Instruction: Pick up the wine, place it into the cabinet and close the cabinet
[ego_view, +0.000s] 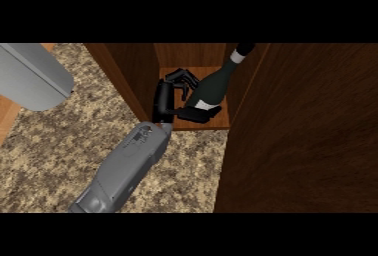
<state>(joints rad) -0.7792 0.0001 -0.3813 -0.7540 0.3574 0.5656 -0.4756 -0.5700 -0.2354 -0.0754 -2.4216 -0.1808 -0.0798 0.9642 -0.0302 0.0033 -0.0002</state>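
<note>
Wine bottle (214, 85) inside cabinet (303, 125), base hidden by left hand (171, 97) fingers (201, 114)

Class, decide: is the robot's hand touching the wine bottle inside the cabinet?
Touching. The head view shows the hand with its fingers curled round the lower body of the wine bottle, no gap showing.

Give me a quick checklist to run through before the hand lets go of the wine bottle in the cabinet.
1. Wine bottle inside the cabinet opening: ok.
2. Bottle upright: not ok, it leans with its neck toward the upper right.
3. Bottle base resting on the shelf: cannot tell, the fingers hide it.
4. Left hand curled round the bottle's lower body: ok.
5. Cabinet door open, clear of the arm: ok.
6. Right hand out of the way: cannot tell, it is not in view.
</note>
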